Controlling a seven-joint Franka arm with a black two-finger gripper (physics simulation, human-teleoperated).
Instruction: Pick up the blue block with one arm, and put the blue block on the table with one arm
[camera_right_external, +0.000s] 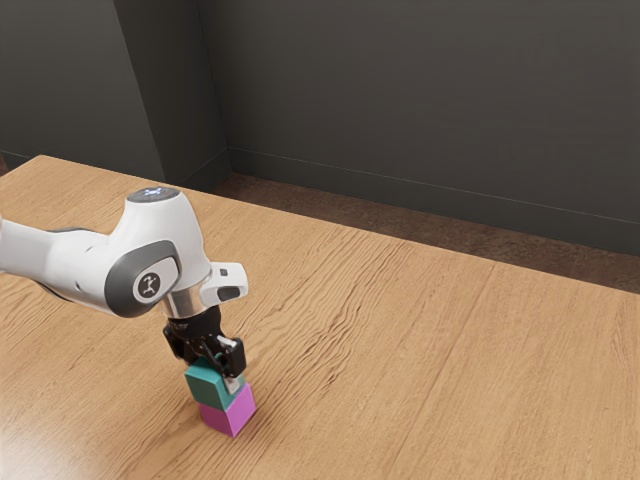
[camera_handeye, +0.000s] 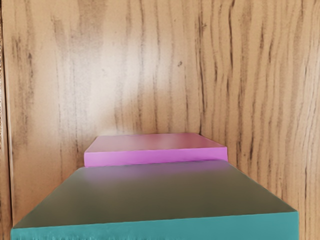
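Note:
My gripper (camera_right_external: 213, 362) is low over the table, right at the top of the teal-blue block (camera_right_external: 211, 383) and partly covering it. That block is directly above a magenta block (camera_right_external: 229, 410) and set slightly off from it; whether the two touch is unclear. In the wrist view the blue block (camera_handeye: 155, 195) is large at the lower edge, close under my hand, with part of the magenta block (camera_handeye: 155, 150) showing past its far edge. The hand hides how the blue block is held, if it is.
The wooden table (camera_right_external: 420, 350) extends around the blocks, with its far edge running toward the exterior view's right. Beyond that edge are a brown floor (camera_right_external: 300, 205) and a dark grey wall (camera_right_external: 420, 110).

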